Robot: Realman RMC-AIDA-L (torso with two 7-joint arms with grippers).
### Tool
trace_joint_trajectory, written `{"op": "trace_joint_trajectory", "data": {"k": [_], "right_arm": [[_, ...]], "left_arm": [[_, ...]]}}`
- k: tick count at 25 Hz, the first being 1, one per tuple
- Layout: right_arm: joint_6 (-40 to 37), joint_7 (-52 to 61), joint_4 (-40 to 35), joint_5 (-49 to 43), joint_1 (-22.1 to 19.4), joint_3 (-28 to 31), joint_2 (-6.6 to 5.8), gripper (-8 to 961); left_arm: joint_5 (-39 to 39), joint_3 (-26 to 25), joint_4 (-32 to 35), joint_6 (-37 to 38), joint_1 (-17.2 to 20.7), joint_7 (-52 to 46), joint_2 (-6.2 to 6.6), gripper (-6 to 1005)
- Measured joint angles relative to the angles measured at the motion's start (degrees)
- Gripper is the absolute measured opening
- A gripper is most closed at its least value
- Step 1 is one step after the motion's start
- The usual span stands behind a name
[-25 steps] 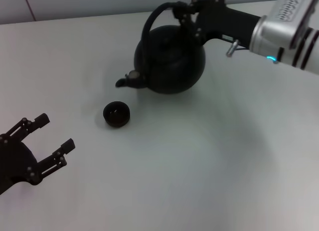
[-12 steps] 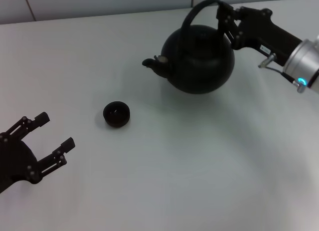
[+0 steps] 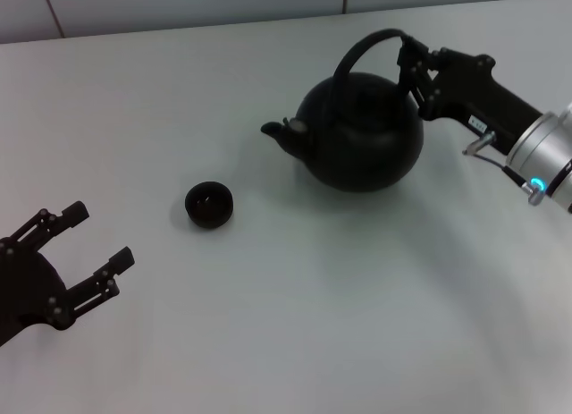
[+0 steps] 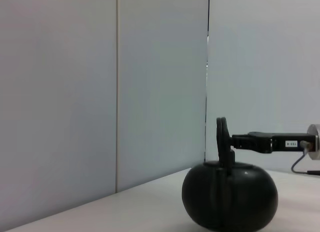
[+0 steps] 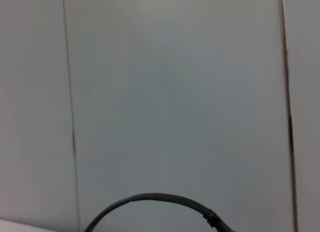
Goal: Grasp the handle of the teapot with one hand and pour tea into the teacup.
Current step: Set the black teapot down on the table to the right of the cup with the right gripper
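One teapot (image 3: 362, 146) spout faces the teacup (image 3: 209, 205).

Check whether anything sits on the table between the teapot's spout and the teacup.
Nothing visible does. The right gripper holds the handle of the teapot, and only bare table lies between its spout and the teacup. The left gripper hangs off to the side.

One teapot (image 3: 362, 141), one teacup (image 3: 209, 205), two grippers (image 3: 89, 244) (image 3: 413, 70)
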Motion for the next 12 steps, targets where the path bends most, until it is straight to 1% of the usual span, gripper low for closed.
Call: {"op": "trace_joint_trajectory", "data": {"k": [5,12], "right_arm": [[0.9,-5.1,2.3,0.1,-0.4,1.6,-0.01,83],[1.5,-5.5,2.0,0.1,-0.3,1.5,-0.02,97]], "left_arm": [[0.0,0.0,0.0,0.0,0.0,0.0,0.0,813],[0.0,-0.1,-0.1,0.0,0.0,0.0,-0.02,813]]}}
